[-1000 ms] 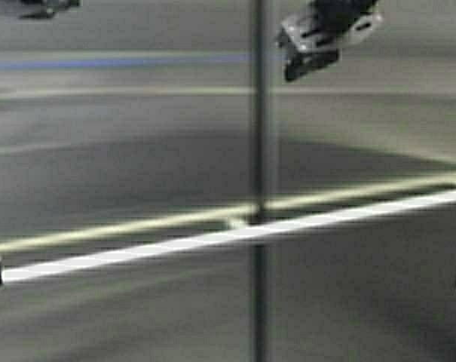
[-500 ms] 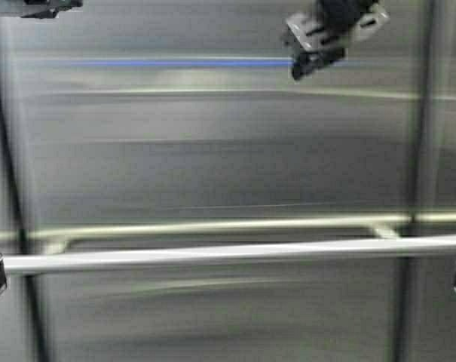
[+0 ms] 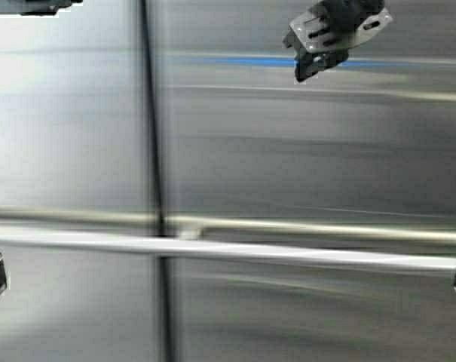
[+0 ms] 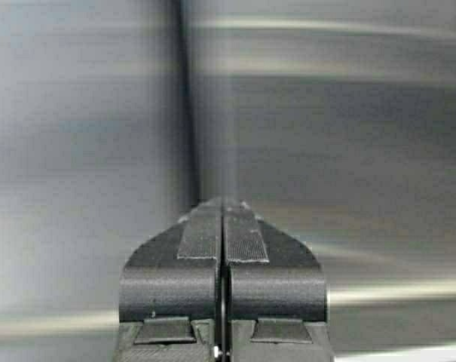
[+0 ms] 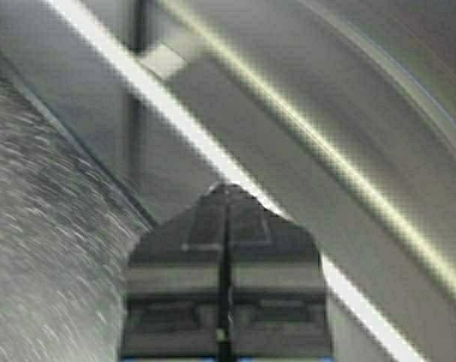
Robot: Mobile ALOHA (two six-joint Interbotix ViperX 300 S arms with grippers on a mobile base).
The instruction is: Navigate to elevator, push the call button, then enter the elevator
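Scene: brushed steel panels (image 3: 303, 166) fill the high view, with a dark vertical seam (image 3: 154, 151) left of centre and a round steel handrail (image 3: 212, 249) running across them. This looks like the inside wall of the elevator, seen from close up.
Call button: not in view in any picture, so I cannot place it.
Elevator doors: I cannot tell whether the seam belongs to the doors or to a wall joint; the handrail crossing it suggests a wall.
Right gripper (image 3: 312, 69): raised near the top of the high view, in front of the panels; its wrist view shows the fingers (image 5: 205, 226) pressed together, holding nothing.
Left gripper (image 4: 222, 226): pointed at the panels near the seam; its fingers are closed flat on each other, empty.
Stage: judging by the rail and panels, the robot is probably already inside and finishing the entry.
Risk, collision: the wall looks very near; any further drive forward may push the raised right gripper or the frame into the panels or the handrail.
Risk, turning: swinging the base this close to the wall may scrape an arm along the rail.
Risk, doors: they are out of sight, so whether the base is clear of them cannot be checked here.
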